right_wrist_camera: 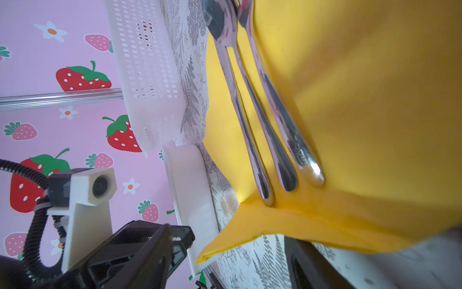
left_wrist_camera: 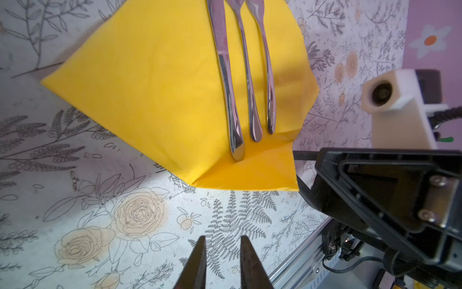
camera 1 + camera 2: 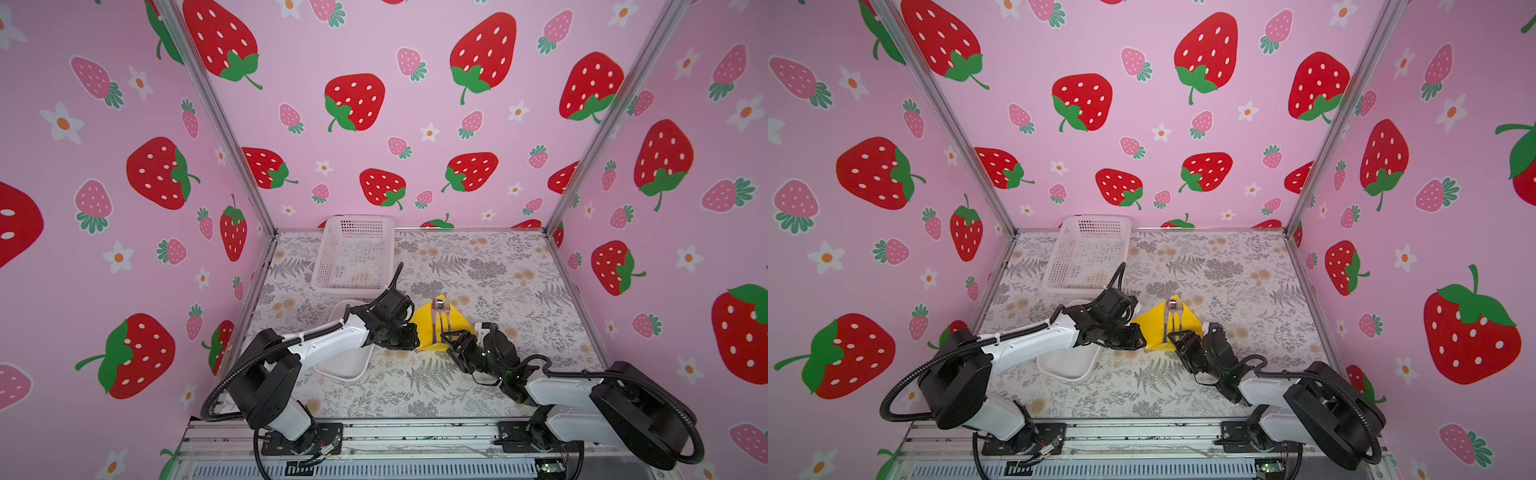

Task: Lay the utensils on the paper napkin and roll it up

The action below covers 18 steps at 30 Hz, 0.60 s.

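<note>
Three utensils [image 3: 435,320] lie side by side on the yellow paper napkin [image 3: 424,332] in both top views, mid-tabletop [image 3: 519,291]. A white basket [image 3: 328,257] sits behind, and a tray [image 3: 340,368] lies under the left arm.

Left wrist view: the left tool [image 2: 222,252] hovers narrowly parted and empty near the napkin's folded edge, and the right tool [image 2: 298,170] brackets that fold.

Right wrist view: the right tool [image 1: 230,245] stands wide, the napkin's near edge draped over one finger [image 1: 307,260], not clamped.

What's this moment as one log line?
utensils: on napkin | napkin: near corner folded | left gripper: open, empty | right gripper: open beside fold
</note>
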Tool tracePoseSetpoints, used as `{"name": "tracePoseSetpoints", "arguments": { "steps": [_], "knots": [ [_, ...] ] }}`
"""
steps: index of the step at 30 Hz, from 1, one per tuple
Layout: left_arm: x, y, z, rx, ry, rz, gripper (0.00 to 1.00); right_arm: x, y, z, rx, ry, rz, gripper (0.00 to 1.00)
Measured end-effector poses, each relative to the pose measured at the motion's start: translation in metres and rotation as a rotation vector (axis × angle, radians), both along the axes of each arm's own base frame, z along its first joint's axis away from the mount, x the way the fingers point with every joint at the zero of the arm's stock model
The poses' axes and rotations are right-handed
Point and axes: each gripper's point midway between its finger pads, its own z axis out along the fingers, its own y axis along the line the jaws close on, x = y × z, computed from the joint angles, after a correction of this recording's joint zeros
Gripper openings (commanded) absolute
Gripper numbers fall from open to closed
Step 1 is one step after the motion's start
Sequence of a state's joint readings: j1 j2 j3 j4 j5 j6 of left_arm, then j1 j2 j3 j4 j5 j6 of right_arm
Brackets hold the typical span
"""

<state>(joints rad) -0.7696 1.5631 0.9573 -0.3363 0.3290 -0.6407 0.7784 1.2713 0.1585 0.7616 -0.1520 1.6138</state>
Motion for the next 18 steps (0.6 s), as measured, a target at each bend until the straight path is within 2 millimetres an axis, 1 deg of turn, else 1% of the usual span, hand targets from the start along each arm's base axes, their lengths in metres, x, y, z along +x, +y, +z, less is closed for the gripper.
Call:
{"name": "tracePoseSetpoints", "arguments": {
  "steps": [4, 8, 11, 14, 18],
  "knots": [
    [-0.005, -0.006, 0.0, -0.013, 0.008, -0.016, 0.16, 0.007, -0.005, 0.001, -0.002, -0.009, -0.016, 0.73],
    [-0.009, -0.016, 0.001, -0.039, 0.007, -0.038, 0.16, 0.009, -0.007, -0.001, -0.008, -0.003, -0.021, 0.73],
    [-0.01, -0.024, -0.006, -0.048, 0.025, -0.05, 0.16, 0.009, -0.007, -0.002, -0.011, 0.0, -0.021, 0.73],
    [-0.007, -0.033, -0.017, -0.037, 0.051, -0.05, 0.16, 0.01, -0.008, -0.002, -0.01, 0.0, -0.024, 0.73],
    [0.004, -0.045, -0.024, -0.031, 0.054, -0.037, 0.16, 0.01, -0.01, -0.001, -0.01, -0.001, -0.029, 0.72]
  ]
}}
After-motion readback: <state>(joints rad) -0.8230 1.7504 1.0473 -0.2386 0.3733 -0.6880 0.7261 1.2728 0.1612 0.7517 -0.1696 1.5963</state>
